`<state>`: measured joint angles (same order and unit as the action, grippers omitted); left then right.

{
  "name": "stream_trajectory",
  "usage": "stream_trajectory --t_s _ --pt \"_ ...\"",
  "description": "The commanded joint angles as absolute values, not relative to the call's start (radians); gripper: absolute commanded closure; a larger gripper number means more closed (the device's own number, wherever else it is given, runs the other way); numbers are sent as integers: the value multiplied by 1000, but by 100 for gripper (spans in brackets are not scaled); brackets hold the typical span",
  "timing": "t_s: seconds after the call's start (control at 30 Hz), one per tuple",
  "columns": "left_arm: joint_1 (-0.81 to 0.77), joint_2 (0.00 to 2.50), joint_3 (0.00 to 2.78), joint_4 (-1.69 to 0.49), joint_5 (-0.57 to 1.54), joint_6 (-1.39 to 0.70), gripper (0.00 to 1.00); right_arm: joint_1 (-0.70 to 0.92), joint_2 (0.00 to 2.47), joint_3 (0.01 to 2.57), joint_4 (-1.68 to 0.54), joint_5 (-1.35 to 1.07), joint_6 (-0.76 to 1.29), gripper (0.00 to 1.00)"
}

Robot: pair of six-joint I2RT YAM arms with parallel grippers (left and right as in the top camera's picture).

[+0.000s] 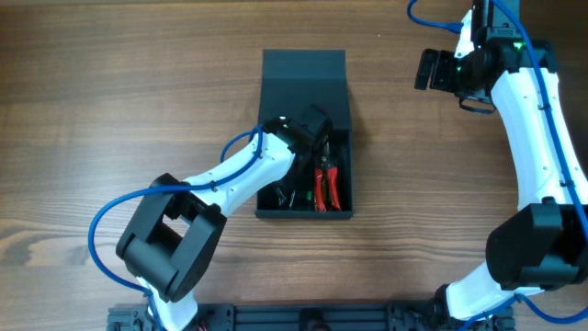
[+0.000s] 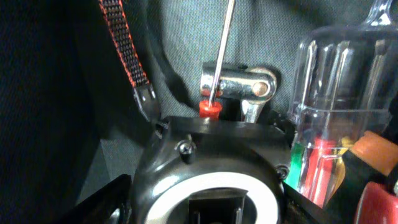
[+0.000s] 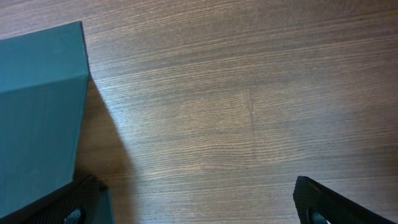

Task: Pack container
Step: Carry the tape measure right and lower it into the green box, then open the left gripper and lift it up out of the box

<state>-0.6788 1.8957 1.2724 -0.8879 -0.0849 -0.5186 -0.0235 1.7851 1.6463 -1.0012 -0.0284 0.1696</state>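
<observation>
The dark teal-grey container (image 1: 270,210) stands mid-table with its flap lid (image 1: 303,66) folded back. My left gripper (image 1: 310,140) reaches down inside it. In the left wrist view its jaws (image 2: 208,186) straddle a black round-cased tool with a white ring (image 2: 211,155) lying in the container, and a thin gap shows at the left finger (image 2: 109,199). Inside also lie a chrome socket head (image 2: 239,84), a thin screwdriver shaft (image 2: 221,50), a clear case of small screwdrivers with coloured handles and red-handled pliers (image 1: 327,188). My right gripper (image 1: 425,69) hangs open over bare table, right of the lid.
A black strap with red stitching (image 2: 124,50) hangs along the container's inner left side. The right wrist view shows wooden tabletop (image 3: 236,112) with the teal lid (image 3: 37,112) at its left edge, close to the left finger (image 3: 81,199).
</observation>
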Motion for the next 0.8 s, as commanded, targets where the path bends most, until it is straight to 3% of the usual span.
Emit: stream_trajectory --t_s 0.0,0.27,0.47,0.53,0.57,0.6,0.63,0.67,0.77 --pt "-676 1904 1335 -941 -102 -501 32 -26 1796 1663 -998 -19 157 0" --pt "-675 1904 1956 -1205 -102 -501 33 -26 1796 1663 -998 -19 157 0" --pt "-645 1895 2405 -1250 -170 -428 36 -26 1796 1663 -998 -19 157 0" --pt "-608 1878 2421 -1259 -171 -396 25 -26 1796 1663 -998 -19 157 0" --pt "-589 1877 2421 -1280 -170 -396 27 -26 1796 1663 -998 -19 157 0" --pt "-566 1877 2420 -1321 -178 -396 49 -26 1796 1663 -998 -19 157 0" --pt "-543 1877 2420 -1368 -202 -396 78 -26 1796 1663 -973 -19 157 0" --pt "-526 1878 2420 -1390 -220 -396 93 -26 1796 1663 -937 -19 157 0" --pt "-456 1879 2420 -1450 -289 -397 96 -26 1796 1663 -880 -18 157 0"
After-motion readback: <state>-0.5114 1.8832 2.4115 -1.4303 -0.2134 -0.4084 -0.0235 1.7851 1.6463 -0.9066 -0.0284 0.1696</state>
